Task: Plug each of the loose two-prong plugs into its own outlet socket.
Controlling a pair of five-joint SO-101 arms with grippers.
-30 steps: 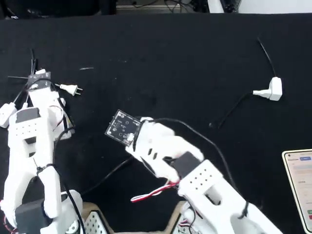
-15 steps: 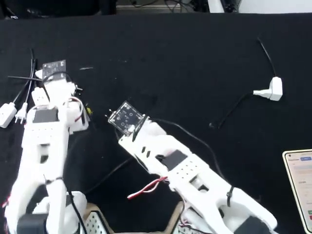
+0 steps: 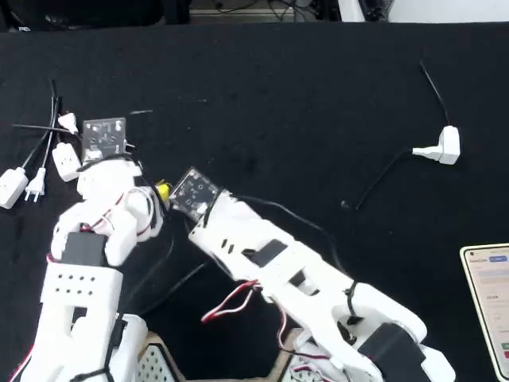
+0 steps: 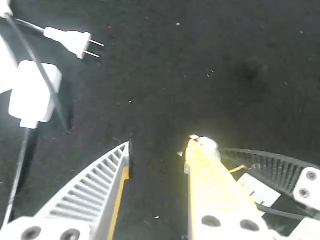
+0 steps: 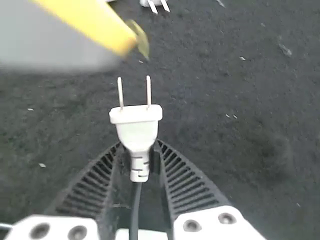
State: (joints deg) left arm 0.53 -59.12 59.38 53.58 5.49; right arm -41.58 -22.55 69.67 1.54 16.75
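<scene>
The right end effector (image 5: 139, 150) is clenched on a white plug (image 5: 136, 120). It grips the body just behind the flange, with the cord running back between the ribbed fingers (image 5: 95, 180). That leaves both prongs bare and pointing straight ahead, which is how they need to sit to be pushed into a socket. The plug hangs just above the black desk (image 3: 302, 95), near the left-centre of the high view where the two arms meet. A yellow finger (image 5: 90, 22) of the left arm sits just beyond the prongs, so the two arms are crowded together, and a forward push from here could well catch that finger. The left end effector (image 4: 160, 145) is released, its jaws spread over bare desk with nothing between them. It seems placed to take or steady something, perhaps a socket. Beyond it lie a second plug (image 4: 70, 41), loose on its side with prongs free, and beside that a corded white block (image 4: 30, 92) that may be a socket. No slots show on the block, so that cannot be told. As a judgement, the held plug is ready to be carried but has no socket lined up in front of it, and the second plug has not been picked up.
</scene>
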